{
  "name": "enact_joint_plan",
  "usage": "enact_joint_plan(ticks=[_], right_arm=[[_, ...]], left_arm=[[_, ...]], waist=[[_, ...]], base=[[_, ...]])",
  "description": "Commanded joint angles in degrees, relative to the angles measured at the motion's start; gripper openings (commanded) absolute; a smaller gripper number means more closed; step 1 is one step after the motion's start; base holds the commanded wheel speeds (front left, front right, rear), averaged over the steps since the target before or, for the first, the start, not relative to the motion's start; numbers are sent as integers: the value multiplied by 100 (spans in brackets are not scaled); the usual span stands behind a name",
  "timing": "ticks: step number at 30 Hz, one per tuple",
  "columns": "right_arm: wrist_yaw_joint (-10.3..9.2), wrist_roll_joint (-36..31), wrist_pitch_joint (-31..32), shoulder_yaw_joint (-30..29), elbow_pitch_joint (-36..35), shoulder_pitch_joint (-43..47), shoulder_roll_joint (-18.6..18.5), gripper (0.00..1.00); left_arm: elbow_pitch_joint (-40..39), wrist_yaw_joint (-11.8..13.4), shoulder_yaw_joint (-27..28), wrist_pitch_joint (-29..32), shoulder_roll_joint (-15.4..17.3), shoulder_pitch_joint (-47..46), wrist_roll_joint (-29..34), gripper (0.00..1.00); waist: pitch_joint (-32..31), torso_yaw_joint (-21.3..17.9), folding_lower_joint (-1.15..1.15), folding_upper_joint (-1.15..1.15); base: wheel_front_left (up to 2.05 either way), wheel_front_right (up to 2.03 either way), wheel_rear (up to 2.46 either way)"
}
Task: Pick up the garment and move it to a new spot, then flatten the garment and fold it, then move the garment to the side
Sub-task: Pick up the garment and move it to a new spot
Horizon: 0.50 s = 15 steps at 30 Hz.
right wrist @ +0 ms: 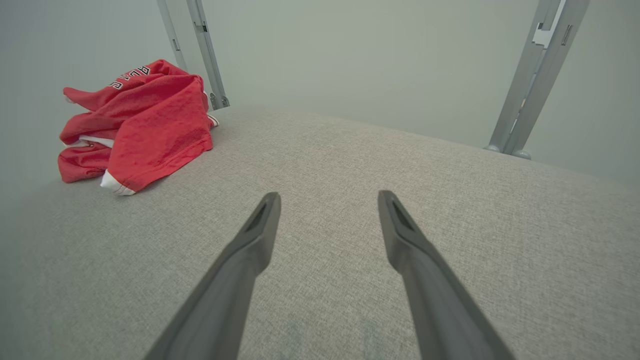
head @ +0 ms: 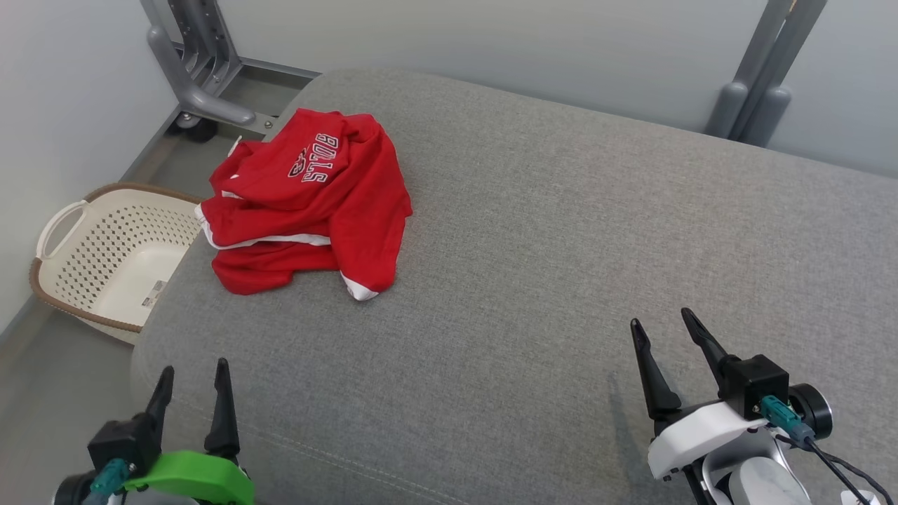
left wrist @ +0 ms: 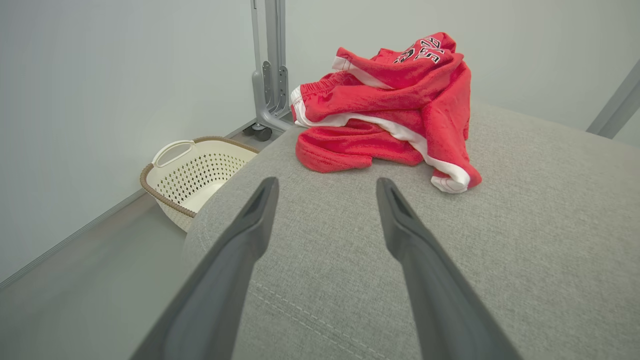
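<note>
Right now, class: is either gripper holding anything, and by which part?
Nothing is held. The left gripper and right gripper are open and empty; the crumpled red fabric garment lies untouched on the grey fabric cushion.

A red garment (head: 309, 203) with white trim lies crumpled in a loose heap on the grey fabric-covered worktop (head: 561, 280), near its far left corner. Its folds overlap one another. Black-and-white block lettering shows on the top fold, and a white-edged hem corner points toward the near side.
</note>
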Motion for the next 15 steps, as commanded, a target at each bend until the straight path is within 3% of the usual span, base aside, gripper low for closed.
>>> enact_joint_plan(ticks=[1, 4, 15], right_arm=[[-2, -10, -27, -4, -21, -48, -44, 100], [-2, 1, -27, 11, -29, -111, -74, 100], [-2, 51, -26, 42, 31, -245, -121, 100]], left_arm=[[47, -19, -30, 2, 150, -182, -54, 100], [160, -27, -405, 2, 436, -538, -347, 100], [494, -25, -2245, 2, 2026, -2187, -1645, 100]], waist=[[105, -102, 0, 0], [211, -222, 0, 0], [499, -703, 0, 0]], base=[[0, 0, 0], [0, 0, 0], [0, 0, 0]])
